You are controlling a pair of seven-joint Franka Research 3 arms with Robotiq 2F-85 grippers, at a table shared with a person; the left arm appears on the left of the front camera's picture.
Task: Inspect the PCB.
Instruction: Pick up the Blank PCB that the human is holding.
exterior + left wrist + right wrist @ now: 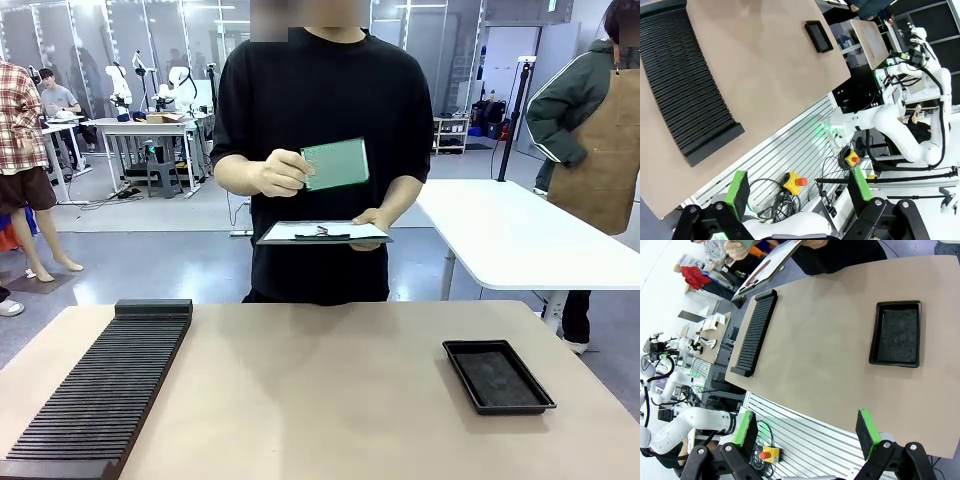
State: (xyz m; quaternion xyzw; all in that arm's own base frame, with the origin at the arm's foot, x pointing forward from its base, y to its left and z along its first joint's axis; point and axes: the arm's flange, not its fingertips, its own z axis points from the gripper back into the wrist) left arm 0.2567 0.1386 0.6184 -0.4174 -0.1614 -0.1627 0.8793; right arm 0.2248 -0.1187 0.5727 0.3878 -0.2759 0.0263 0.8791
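Left gripper (pixel 799 195) first: its fingers are spread wide at the bottom of the left wrist view, green pads (pixel 738 192) well apart, nothing between them. Past the gap sit cables and a yellow button box (pixel 794 182) in the lower middle. Above that the table (pixel 770 75) runs up the frame, with the slotted black rack (pixel 685 85) at the left and the black tray (pixel 818 36) near the top.

Over to the right gripper (pixel 806 434), and it's the same story: jaws wide apart at the bottom edge, gripping nothing. The tray (pixel 897 332) lies at the right of that frame, the rack (pixel 755 332) left of centre, the two well apart on the bare tabletop.

Now the front view. The rack (pixel 105 390) is at lower left and the tray (pixel 497 375) at lower right. Across the table stands a person in a black shirt (pixel 325 110). And there's the PCB (pixel 335 163), just above the middle of the frame, held up at chest height and tilted, pinched by its left edge in one hand (pixel 278 175). Just below it, the other hand (pixel 375 218) holds a clipboard (pixel 323 232) level, with white paper and a pen on top. The PCB is clear of the clipboard and well above the table.
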